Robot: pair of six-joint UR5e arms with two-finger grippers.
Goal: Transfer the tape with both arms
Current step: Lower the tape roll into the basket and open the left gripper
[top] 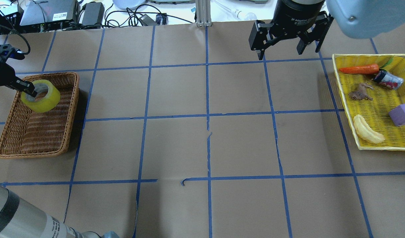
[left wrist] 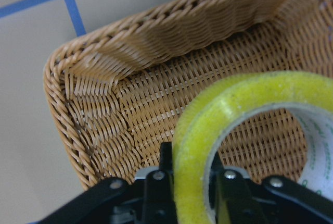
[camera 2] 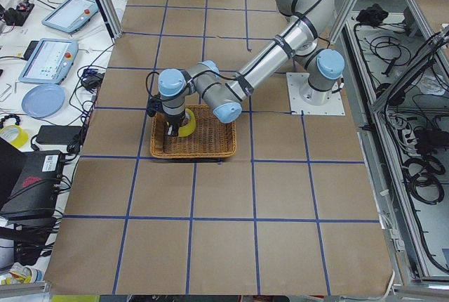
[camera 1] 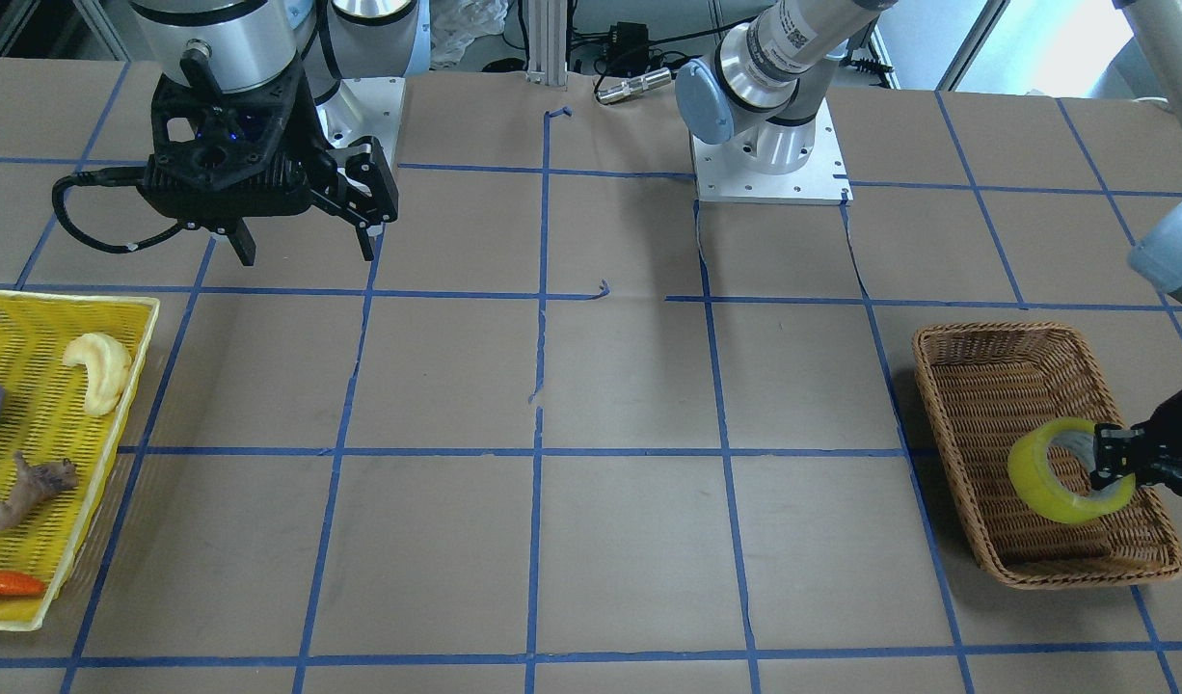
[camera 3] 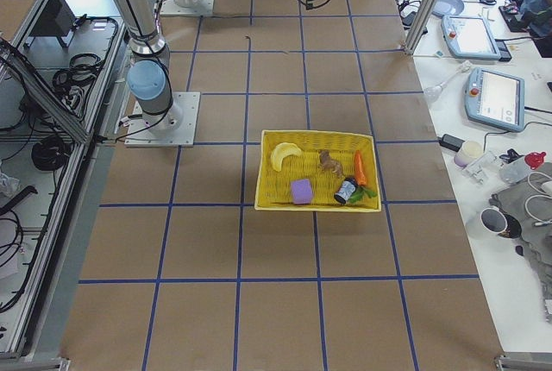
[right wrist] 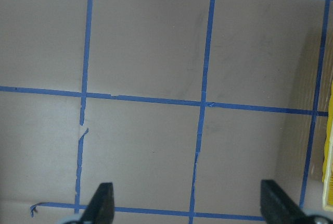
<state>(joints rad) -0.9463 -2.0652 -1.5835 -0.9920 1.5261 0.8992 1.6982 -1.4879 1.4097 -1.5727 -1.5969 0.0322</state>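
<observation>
Where the left gripper [top: 26,89] reaches over the wicker basket [top: 73,99], you see its fingers clamped on the wall of the yellow-green tape roll [top: 40,96], one finger inside the core and one outside. The wrist view shows this grip closely. The roll is held roughly flat, slightly tilted, over the basket's end farthest from the robot, near that rim. You cannot tell whether it touches the woven floor.

The right gripper [top: 285,49] hangs with its fingers spread apart and holds nothing. It hovers over the open table, near the corner of the yellow tray [top: 336,76]. That tray holds a carrot [top: 358,69], a toy animal [top: 359,92], a banana [top: 367,130], a purple block [top: 402,114] and a small bottle [top: 389,80].

Between basket and tray stretches a wide run of brown paper [top: 176,145] crossed by blue tape lines [top: 207,99].

You can read "Adaptive" on the right gripper's collar. The tape core carries faint green print, too blurred to read.
</observation>
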